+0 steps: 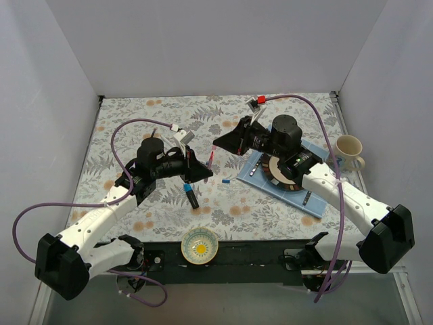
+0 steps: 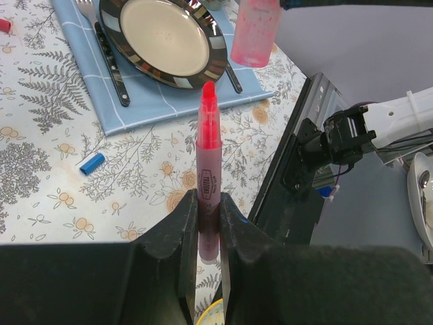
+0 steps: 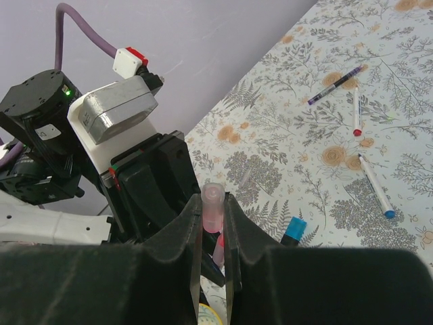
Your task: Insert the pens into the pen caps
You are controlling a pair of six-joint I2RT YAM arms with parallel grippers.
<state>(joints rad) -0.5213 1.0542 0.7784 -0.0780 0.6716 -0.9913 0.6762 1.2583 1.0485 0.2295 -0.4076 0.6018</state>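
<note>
From above, my left claw (image 1: 205, 175) and right claw (image 1: 218, 145) sit nose to nose over the tabletop (image 1: 135, 115). My left wrist view shows the left claw clamped on the pink pen (image 2: 208, 156), tip up, with the pink cap (image 2: 256, 30) above it and off to one side, not lined up. My right wrist view shows that claw clamped on the cap. Pushing now, I judge, would glance the tip off the rim, tilting the pen or popping the cap loose.

The pen (image 2: 208, 162) and pen cap (image 3: 212, 203) are translucent pink plastic. The plate (image 2: 177, 76) is glossy, the blue cloth mat (image 2: 78, 74) matt, the worktop (image 2: 40, 169) matt.
</note>
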